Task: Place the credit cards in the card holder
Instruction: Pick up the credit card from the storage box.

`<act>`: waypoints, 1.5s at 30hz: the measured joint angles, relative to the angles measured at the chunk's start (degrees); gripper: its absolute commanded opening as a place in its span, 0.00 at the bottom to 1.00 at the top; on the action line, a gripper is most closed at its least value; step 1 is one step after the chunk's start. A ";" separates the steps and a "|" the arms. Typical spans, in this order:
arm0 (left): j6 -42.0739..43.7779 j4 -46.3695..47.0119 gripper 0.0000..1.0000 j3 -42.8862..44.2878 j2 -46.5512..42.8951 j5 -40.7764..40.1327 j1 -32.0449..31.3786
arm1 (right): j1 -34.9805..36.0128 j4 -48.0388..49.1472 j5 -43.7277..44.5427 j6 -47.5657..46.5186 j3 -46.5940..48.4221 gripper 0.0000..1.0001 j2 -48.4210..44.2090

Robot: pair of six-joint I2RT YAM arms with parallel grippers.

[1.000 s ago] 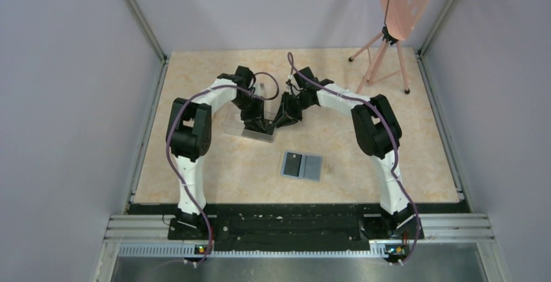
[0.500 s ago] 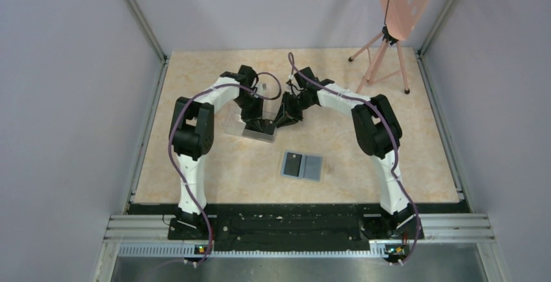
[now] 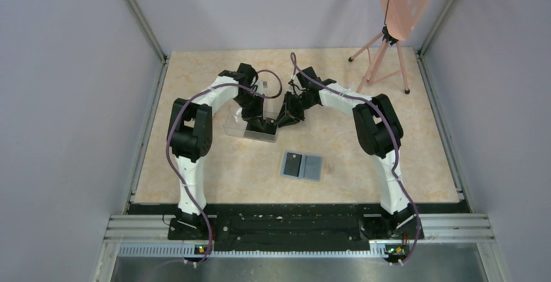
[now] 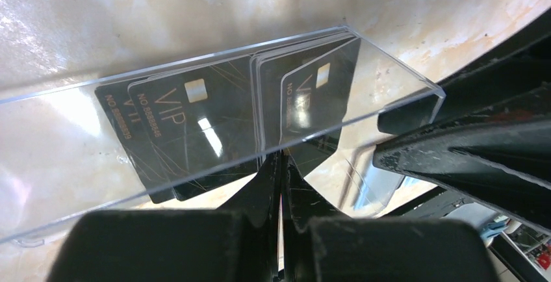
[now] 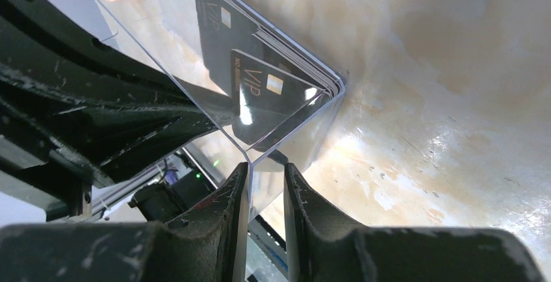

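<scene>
Left fingers [image 4: 281, 194] are pinching a black card [image 4: 313, 103] reading VIP in gold, while right fingers [image 5: 240, 181] are clamping a wall of the clear box [image 5: 304, 126].

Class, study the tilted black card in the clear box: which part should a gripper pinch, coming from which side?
Likely its free top edge, from above: the tilted card leans off the stack, and the clear box walls in the rest.

The left tool [image 4: 281, 168] hides the lower edge of one credit card [image 4: 316, 103].
</scene>
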 measured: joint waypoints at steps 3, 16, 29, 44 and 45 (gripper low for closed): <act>0.00 -0.22 0.10 0.07 -0.70 -0.07 -0.20 | -0.04 0.00 -0.04 0.00 0.00 0.22 0.00; 0.70 -2.86 0.19 3.23 0.04 -1.70 -1.16 | -0.04 1.31 -0.79 -0.02 -0.63 0.22 0.00; 3.37 -7.61 0.18 7.82 3.85 -7.91 -3.48 | -0.04 1.77 -1.20 0.00 -0.76 0.22 -0.02; 5.07 -10.19 0.09 10.08 5.84 -11.30 -4.87 | -0.07 3.67 -1.79 0.42 -1.86 0.21 -0.33; 5.05 -10.29 0.08 10.14 5.86 -11.30 -4.87 | -0.07 3.67 -1.79 0.42 -1.88 0.21 -0.33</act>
